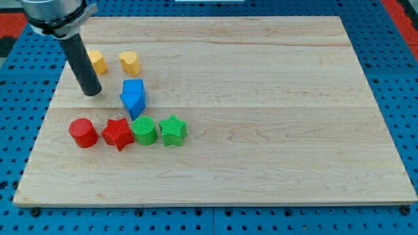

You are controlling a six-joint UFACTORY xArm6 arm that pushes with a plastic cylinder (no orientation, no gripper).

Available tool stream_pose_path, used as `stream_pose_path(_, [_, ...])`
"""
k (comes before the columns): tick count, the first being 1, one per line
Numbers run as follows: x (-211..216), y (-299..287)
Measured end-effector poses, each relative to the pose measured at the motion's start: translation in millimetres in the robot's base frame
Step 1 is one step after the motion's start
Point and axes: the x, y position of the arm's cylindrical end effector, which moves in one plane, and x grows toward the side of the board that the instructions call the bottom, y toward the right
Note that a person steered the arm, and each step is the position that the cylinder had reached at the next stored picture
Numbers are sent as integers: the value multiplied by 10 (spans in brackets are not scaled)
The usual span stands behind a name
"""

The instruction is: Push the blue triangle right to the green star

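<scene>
The blue triangle lies left of the board's middle, touching a blue cube just above it. The green star sits below and to the right of the triangle, next to a green cylinder. My tip rests on the board to the left of the blue blocks, a short gap away, touching no block.
A red cylinder and a red star continue the row to the left of the green cylinder. A yellow block and a yellow heart-like block lie near the view's top left. The wooden board sits on a blue pegboard.
</scene>
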Motion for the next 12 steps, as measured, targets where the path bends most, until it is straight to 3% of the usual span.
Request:
stream_pose_path(5, [347,1281])
stream_pose_path(12, [578,2271])
